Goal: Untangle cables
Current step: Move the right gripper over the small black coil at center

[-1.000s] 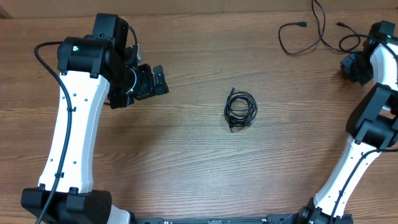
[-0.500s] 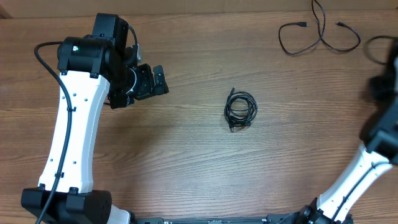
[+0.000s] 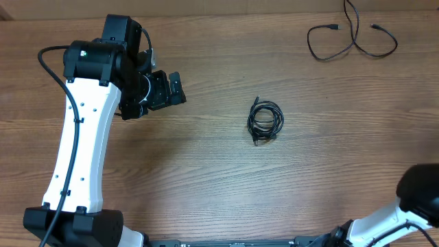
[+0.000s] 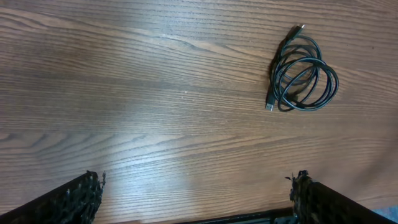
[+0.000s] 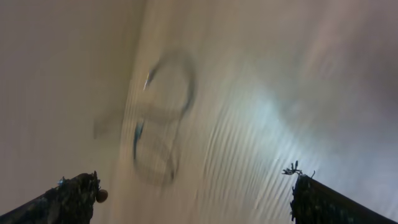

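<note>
1 small coil of thin black cord [image 3: 265, 122] lies mid brown wooden table [image 3: 206, 178], untouched. Loose wavy black cords [image 3: 353, 42] at far edge, likely already freed. Left gripper [image 4: 196, 183] spread, empty, facing coil, probably staged for grab. Right gripper [image 5: 194, 177] spread, empty; view blurred.

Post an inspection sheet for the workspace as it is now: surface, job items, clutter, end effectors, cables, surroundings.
Surface: wooden table, bare wood grain, no spills or marks seen.
Job's things: coiled cable mid-table, wound into one small coil; loose cables spread as wavy strands at the far right, apart from the coil.
Clutter: nothing seen.
End effectors: left end effector open, empty, to the left of the coil. Right end effector open, nothing between its fingers; its wrist view is blurred, and it is out of the overhead view.
Cables: thick black arm cable runs along the left arm, clear of the job's cables.
Surroundings: nothing seen beyond the table.
</note>
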